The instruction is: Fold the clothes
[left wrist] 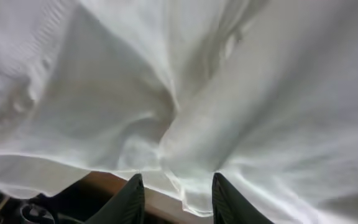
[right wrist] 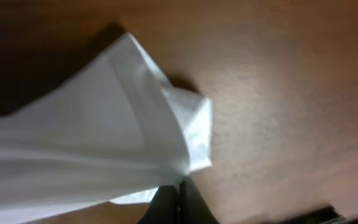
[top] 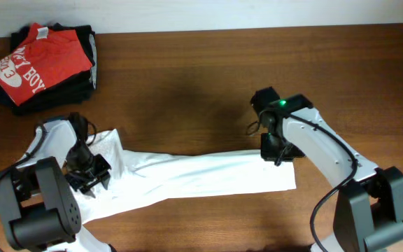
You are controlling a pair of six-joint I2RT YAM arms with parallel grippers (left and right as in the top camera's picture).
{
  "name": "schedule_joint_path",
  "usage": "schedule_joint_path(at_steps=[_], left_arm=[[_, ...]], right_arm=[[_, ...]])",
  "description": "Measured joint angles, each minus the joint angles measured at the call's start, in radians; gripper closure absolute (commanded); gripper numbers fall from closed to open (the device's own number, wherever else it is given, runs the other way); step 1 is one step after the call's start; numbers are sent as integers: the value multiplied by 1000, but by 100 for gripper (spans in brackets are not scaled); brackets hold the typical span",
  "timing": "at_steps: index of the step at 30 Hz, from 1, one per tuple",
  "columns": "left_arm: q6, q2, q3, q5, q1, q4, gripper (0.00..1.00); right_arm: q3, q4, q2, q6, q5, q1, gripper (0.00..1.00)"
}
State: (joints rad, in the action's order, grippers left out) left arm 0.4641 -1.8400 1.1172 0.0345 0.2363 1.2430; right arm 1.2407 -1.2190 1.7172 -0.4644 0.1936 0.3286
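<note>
The wooden desk [top: 187, 84] is the biggest thing in front of you, brown, smooth and matte. Across its near half the white T-shirt [top: 201, 175] lies drawn out into a long, narrow band from one arm to the other. It looks like thin, soft cotton, flat and nearly crisp at its right end and rumpled into deep creases at its left. You look to be partway into the fold, with the length gathered and no cross fold made yet. The next move probably calls for both ends to be lifted together and one carried over the other, keeping the band taut so it does not sag or twist. At the far left corner, well apart from the work, a stack of dark folded garments [top: 82, 52] carries a red T-shirt [top: 37, 59] with white lettering; leave it alone. Your right tool [top: 275, 150] is pressed together on the shirt's right end, and its wrist view shows the stitched hem corner [right wrist: 194, 134] doubled over just at the fingertips. Your left tool [top: 86, 171] sits on the bunched left end. Its fingers [left wrist: 132, 202] stand apart with a hanging fold between them, but you cannot tell whether they bite on it, so check that before lifting.
</note>
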Motion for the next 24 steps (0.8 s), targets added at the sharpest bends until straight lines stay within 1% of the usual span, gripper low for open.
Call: schedule_joint_path(at_steps=[1,2,3,4,5,6,8,10,12,13,15,17,18,19,20,21,22,23,24], left_arm=[[0,0,14,0,1,7,66],[0,0,19,0,1,18,70],[0,0,21,0,1,30,71],[0,0,22,0,1,38,71],[0,0,23,0,1,51,72],[0,0,27,0,1,64,73],[0,15,60,0,1,124,73],[0,77,123,3,1,184,71],[-2,164,165,3,-5,209,72],[-11,189,169,-2,-15,210,72],[-36,206,170,-31,-78,193,72],[-52,207,155,-58,-156,100,72],[-56,207,128,-85,-195,62,73],[-57,209,72,-106,-231,4,78],[-57,211,41,-111,-240,-45,82],[-61,212,-35,-114,-243,-146,83],[-62,211,-87,-114,-243,-200,84],[-62,211,-128,-114,-242,-244,84],[-62,211,-158,-114,-240,-274,84]], right_arm=[[-15,31,0,8,-21,0,82],[-36,54,0,15,-38,0,71],[-67,83,0,19,-65,0,51],[-86,101,-2,14,-82,0,20],[-103,110,-1,21,-92,0,4],[-116,104,-2,20,-104,0,2],[-118,85,-2,24,-109,-4,2],[-98,24,2,23,-109,-25,1],[-29,-18,1,29,-111,-71,4],[-14,-11,0,53,-135,-79,5],[-11,14,0,123,-223,-79,4],[-10,23,0,161,-282,-79,4],[-19,53,-1,179,-305,-79,14],[-22,55,-1,182,-311,-79,22],[-44,103,-5,187,-319,-79,25],[-85,141,-5,188,-327,-79,34],[-117,184,-6,188,-331,-79,43],[-140,203,-6,195,-333,-79,56],[-148,203,-6,191,-335,-79,64]])
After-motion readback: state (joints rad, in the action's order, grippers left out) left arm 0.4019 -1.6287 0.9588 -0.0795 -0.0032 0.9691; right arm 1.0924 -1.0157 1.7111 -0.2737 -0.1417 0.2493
